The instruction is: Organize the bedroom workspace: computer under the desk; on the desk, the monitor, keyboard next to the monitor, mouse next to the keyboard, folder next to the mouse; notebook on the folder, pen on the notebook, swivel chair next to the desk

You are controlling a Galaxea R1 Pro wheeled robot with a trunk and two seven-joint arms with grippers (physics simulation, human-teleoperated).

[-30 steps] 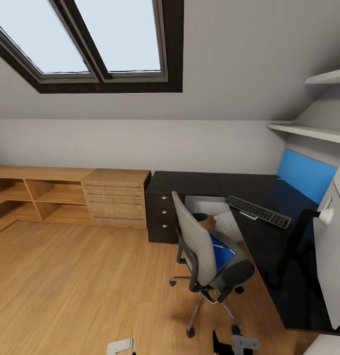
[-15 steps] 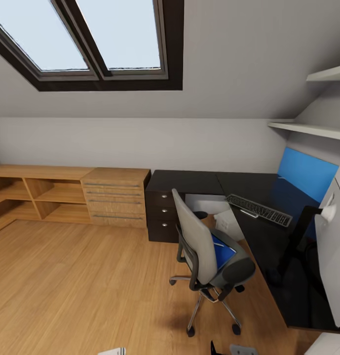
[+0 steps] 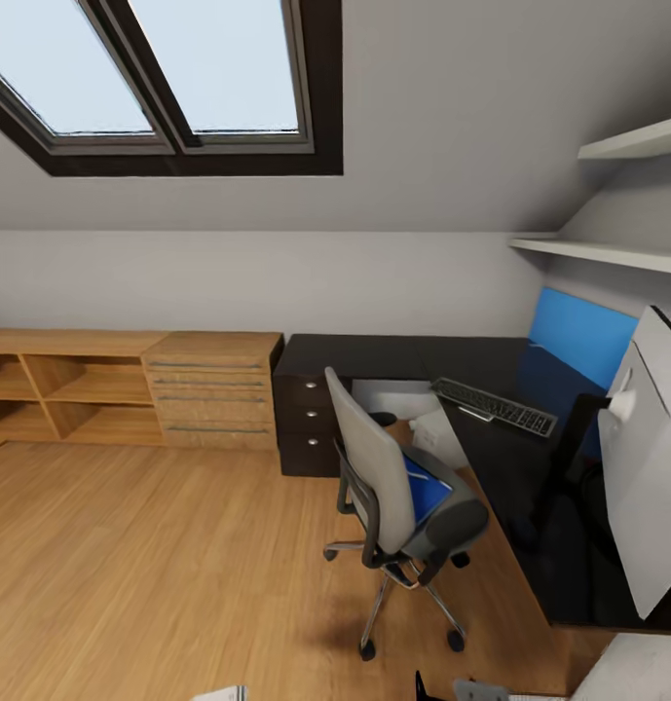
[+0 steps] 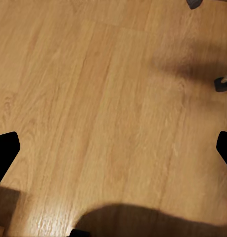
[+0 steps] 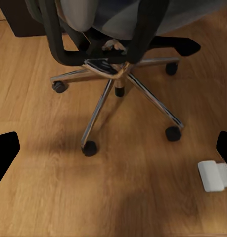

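Where the head view meets its lower edge, slivers of both grippers show over the wooden floor (image 3: 130, 545): the left gripper (image 4: 113, 148) appears in its wrist view with black fingertips (image 4: 4, 150) spread wide to either side, nothing between them but bare planks. The right gripper (image 5: 113, 148) is likewise spread and empty, its fingertips (image 5: 3, 148) at the sides of its wrist view, hanging over floor just short of the swivel chair (image 3: 398, 487), whose chrome five-star base (image 5: 118, 84) and black casters lie directly ahead of it. A small white block (image 5: 214, 175) sits on the floor near one fingertip; I cannot tell what it is.

Beyond the grippers, the chair stands with its grey back toward the room and its seat turned to the desk (image 3: 491, 458). The folder (image 3: 425, 492), bright blue, lies flat on the seat, well apart from both grippers, with a thin white line on it that may be the pen. Past the chair, the white computer (image 3: 434, 433) sits under the desk. On the black desktop the keyboard (image 3: 496, 407) lies at an angle, and the monitor (image 3: 647, 477) stands nearer at the right with its pale back showing. Farthest are black drawers (image 3: 306, 419), a light wooden cabinet (image 3: 210, 389), a blue wall panel (image 3: 580, 336), shelves and a skylight (image 3: 150, 73).
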